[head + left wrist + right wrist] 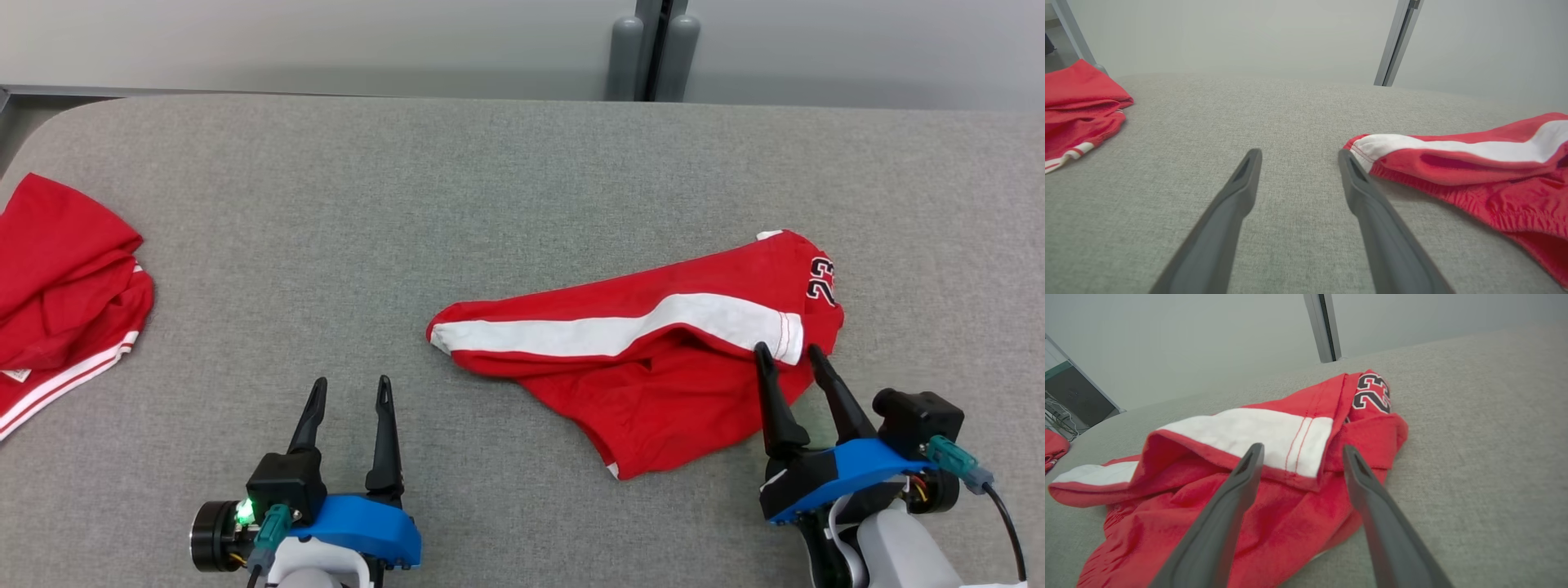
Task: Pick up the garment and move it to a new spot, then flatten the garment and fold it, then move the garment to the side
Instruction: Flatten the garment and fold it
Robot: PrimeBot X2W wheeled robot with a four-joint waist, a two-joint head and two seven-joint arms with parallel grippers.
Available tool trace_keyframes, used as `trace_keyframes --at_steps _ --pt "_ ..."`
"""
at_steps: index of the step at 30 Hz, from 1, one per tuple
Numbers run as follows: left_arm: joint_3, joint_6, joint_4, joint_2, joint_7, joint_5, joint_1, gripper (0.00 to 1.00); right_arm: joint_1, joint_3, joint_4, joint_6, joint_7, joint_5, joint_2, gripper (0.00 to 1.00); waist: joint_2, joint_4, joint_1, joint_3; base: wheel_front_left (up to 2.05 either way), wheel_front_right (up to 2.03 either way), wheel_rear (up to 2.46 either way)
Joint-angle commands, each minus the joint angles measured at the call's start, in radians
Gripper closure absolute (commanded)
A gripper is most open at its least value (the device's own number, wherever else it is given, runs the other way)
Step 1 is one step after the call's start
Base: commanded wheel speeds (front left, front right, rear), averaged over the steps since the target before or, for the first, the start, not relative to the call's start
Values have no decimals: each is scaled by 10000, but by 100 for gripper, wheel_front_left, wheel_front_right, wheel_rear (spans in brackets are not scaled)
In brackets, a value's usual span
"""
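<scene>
The garment [653,359] is a pair of red shorts with a wide white side stripe and a black "23", lying crumpled right of the middle of the grey table. My right gripper [788,353] stands open at the garment's near right edge, its fingers straddling the hem end of the white stripe [1290,441] with nothing pinched. My left gripper [351,384] is open over bare cloth at the lower left, a short way left of the garment's stripe tip [1367,145].
A second red garment with thin white stripes [65,286] lies bunched at the table's far left edge. The grey padded table [490,180] runs to a pale wall with a grey post [653,49] behind it.
</scene>
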Motion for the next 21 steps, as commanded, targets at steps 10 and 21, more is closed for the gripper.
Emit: trace_keyframes --at_steps 10,21 --pt "107 -38 -38 -3 -31 93 23 0 -88 94 31 2 -34 -104 -8 100 -1 126 0 -56 0 0 0" --pt "148 -126 28 -3 -31 26 262 0 608 -420 -744 2 -36 -333 -176 100 -1 -725 0 -546 0 0 0"
